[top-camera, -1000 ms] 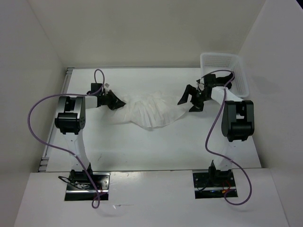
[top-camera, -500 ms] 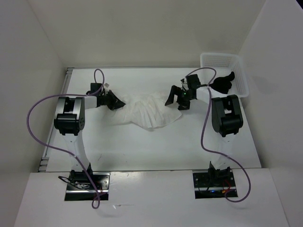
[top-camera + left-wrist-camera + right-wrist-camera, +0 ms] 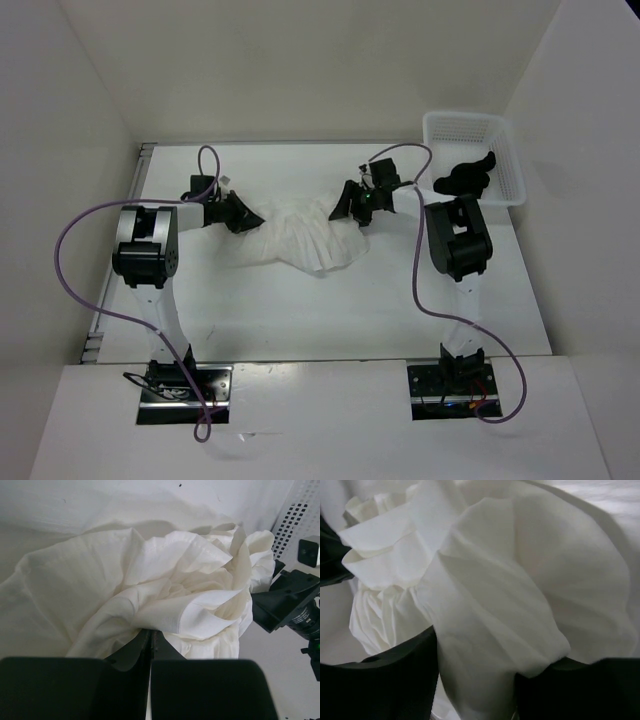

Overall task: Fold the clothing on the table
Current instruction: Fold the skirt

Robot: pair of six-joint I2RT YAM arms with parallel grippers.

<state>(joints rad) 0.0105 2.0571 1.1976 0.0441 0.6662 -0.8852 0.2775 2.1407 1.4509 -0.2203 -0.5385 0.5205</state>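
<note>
The clothing (image 3: pixel 312 240) is a bunched white garment lying mid-table between my two grippers. My left gripper (image 3: pixel 243 213) is at its left end, shut on a fold of the clothing (image 3: pixel 150 580); in the left wrist view its jaws (image 3: pixel 150 634) meet tightly on the hem. My right gripper (image 3: pixel 352 205) is at the garment's right end, fingers apart. In the right wrist view a thick fold of the clothing (image 3: pixel 510 580) bulges between the two dark fingers of that gripper (image 3: pixel 475 655). The right gripper (image 3: pixel 290 600) also shows from the left wrist.
A white mesh basket (image 3: pixel 470 150) stands at the back right of the table (image 3: pixel 330 310), with a small black item (image 3: pixel 465 175) at its near edge. The basket's wall (image 3: pixel 300 520) shows behind the garment. White walls enclose the table.
The right arm has swung left from beside the basket onto the garment's right end, and its jaws have narrowed around a fold. The left gripper has stayed put, shut on the cloth.
</note>
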